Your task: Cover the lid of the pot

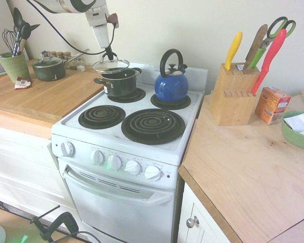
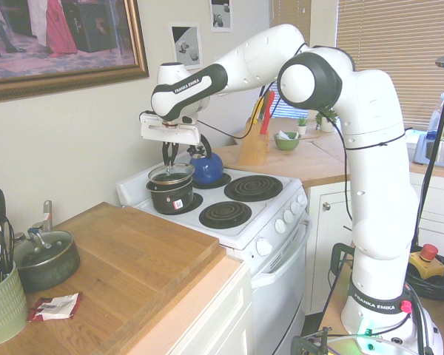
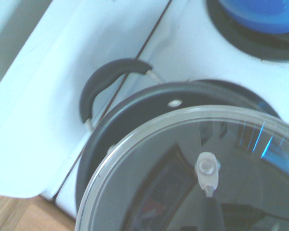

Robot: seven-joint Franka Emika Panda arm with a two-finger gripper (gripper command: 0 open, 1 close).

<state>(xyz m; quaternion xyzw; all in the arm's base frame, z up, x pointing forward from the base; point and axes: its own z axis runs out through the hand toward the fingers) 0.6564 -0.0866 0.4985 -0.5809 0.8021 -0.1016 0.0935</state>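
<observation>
The small black pot [image 1: 120, 84] stands on the stove's back left burner, its opening uncovered. The clear glass lid [image 1: 110, 65] with a metal rim hangs just above it, roughly level and set a little toward the left side. My gripper [image 1: 109, 54] points straight down and is shut on the lid's dark knob. From the other side, the lid [image 2: 171, 174] sits close over the pot [image 2: 172, 198] under the gripper [image 2: 170, 157]. The wrist view shows the lid [image 3: 192, 168] overlapping the pot's rim [image 3: 135, 103] and one black side handle [image 3: 108, 79].
A blue kettle [image 1: 171, 83] stands on the back right burner, close to the pot. The two front burners [image 1: 153, 125] are bare. A grey-green pot [image 1: 49, 68] and a utensil cup [image 1: 12, 65] sit on the wooden counter to the left. A knife block [image 1: 234, 93] stands at the right.
</observation>
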